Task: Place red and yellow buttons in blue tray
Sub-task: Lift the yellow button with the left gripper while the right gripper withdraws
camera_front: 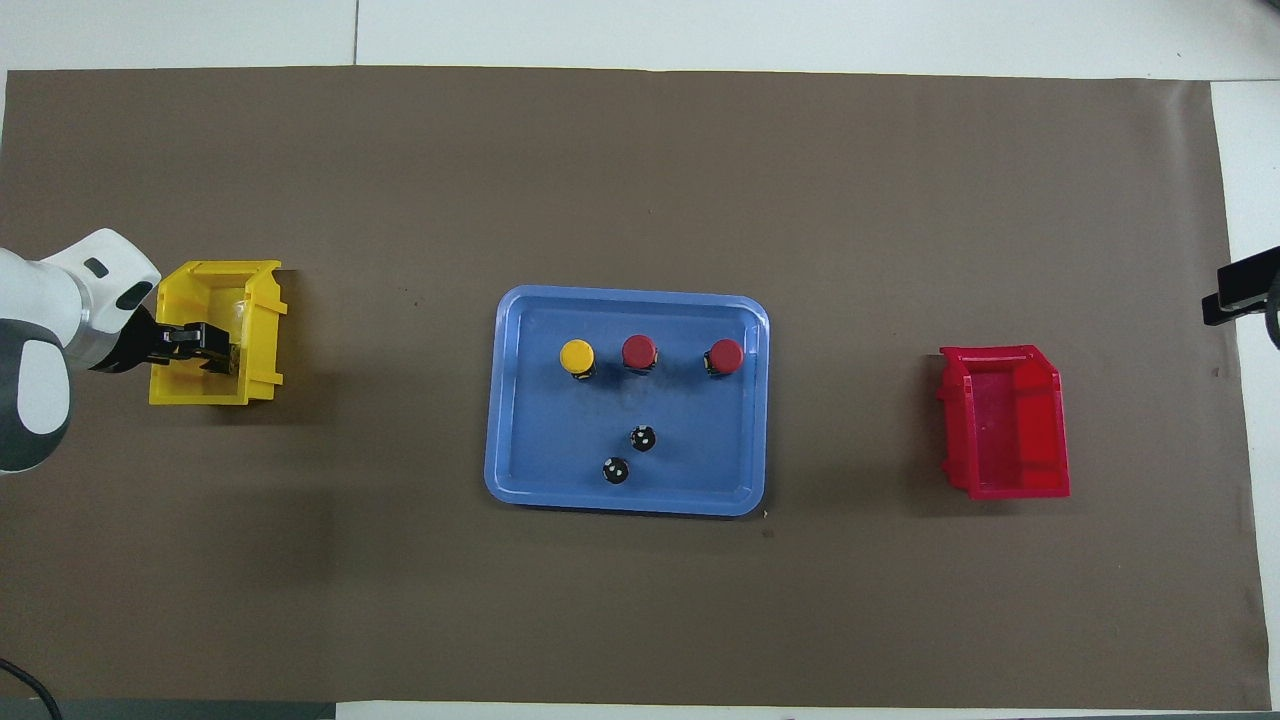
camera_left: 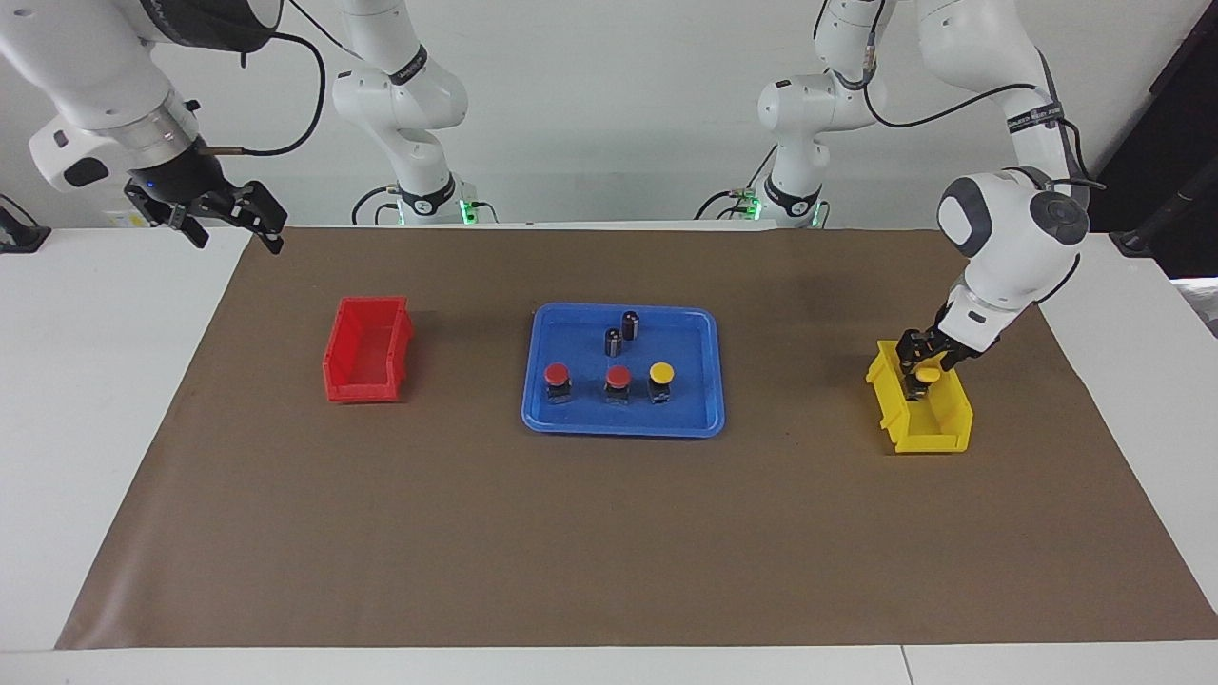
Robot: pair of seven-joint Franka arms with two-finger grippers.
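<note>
Facing view: left gripper (camera_left: pixel 925 373) down in yellow bin (camera_left: pixel 942 433), open around yellow button (camera_left: pixel 928 376). Well toward right arm's end from it, blue tray (camera_left: pixel 547 404) holding two red buttons (camera_left: pixel 557 374), one yellow. Right gripper (camera_left: pixel 233 214) raised, waiting, spread. Arm lettering unreadable.

Left gripper (camera_left: pixel 925 366) low — right gripper (camera_left: pixel 221 217) raised

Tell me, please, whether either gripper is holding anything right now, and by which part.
The left gripper, down in the yellow bin, is still open around a yellow button, fingers just under its cap. The right gripper waits open, holding nothing.
</note>
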